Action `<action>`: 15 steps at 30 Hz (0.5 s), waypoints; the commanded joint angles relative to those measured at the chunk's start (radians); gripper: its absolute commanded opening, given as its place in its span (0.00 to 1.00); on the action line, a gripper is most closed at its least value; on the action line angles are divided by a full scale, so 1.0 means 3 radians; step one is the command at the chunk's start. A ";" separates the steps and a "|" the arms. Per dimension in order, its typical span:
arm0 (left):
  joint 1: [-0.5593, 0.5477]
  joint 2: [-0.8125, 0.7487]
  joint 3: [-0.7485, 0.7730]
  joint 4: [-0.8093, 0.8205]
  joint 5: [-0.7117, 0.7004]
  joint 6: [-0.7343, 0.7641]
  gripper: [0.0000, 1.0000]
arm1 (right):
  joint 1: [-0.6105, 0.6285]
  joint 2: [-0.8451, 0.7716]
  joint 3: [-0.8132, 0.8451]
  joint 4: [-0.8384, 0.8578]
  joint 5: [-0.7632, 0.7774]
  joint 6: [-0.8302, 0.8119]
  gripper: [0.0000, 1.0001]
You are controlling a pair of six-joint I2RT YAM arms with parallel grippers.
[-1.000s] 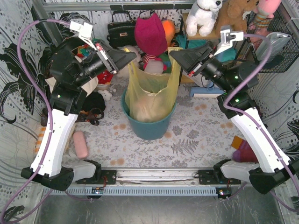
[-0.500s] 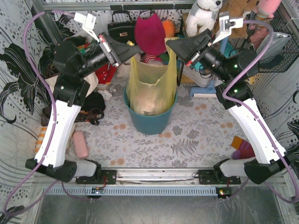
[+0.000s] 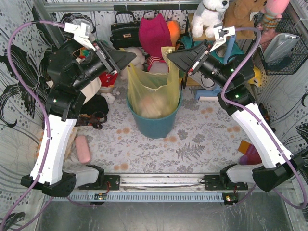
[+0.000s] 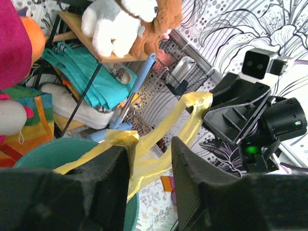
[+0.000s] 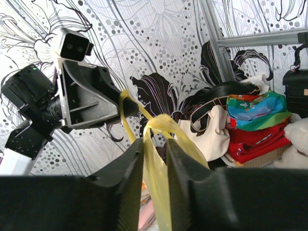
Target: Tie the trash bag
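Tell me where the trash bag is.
Top view: the trash bag sits in the teal bin at mid-table, between the left gripper and right gripper, its flaps up by their tips.

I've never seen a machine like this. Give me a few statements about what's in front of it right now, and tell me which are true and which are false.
1. The trash bag sits inside a teal bin. True.
2. The bag's top is already knotted. False: no knot shows. Its yellow plastic passes between the fingers of the left pincer and of the right pincer.
3. Both pincers are clamped fully shut. False: each has its fingers apart.
4. Something pale and crumpled shows through the bag. True.
5. The bin lies tipped on its side. False: it stands upright.
6. A white plush toy sits at the back, beyond the bin. True.
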 commanded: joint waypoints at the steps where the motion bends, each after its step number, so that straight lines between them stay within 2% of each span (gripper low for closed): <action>1: 0.0017 -0.0033 0.0336 0.0030 -0.0022 0.0120 0.54 | -0.0003 -0.0143 0.0213 -0.0182 0.0078 -0.0129 0.34; 5: 0.0017 -0.0072 0.0388 0.0034 0.0073 0.0089 0.61 | 0.0000 -0.0186 0.0324 -0.0486 0.0236 -0.0246 0.41; 9: 0.0018 -0.0093 0.0265 0.0087 0.0215 0.0028 0.64 | -0.0002 -0.0207 0.0373 -0.0620 0.0282 -0.0347 0.44; 15: 0.0015 -0.0159 -0.0066 -0.0175 0.0079 0.0101 0.72 | 0.0000 -0.0221 0.0363 -0.0599 0.0189 -0.0547 0.67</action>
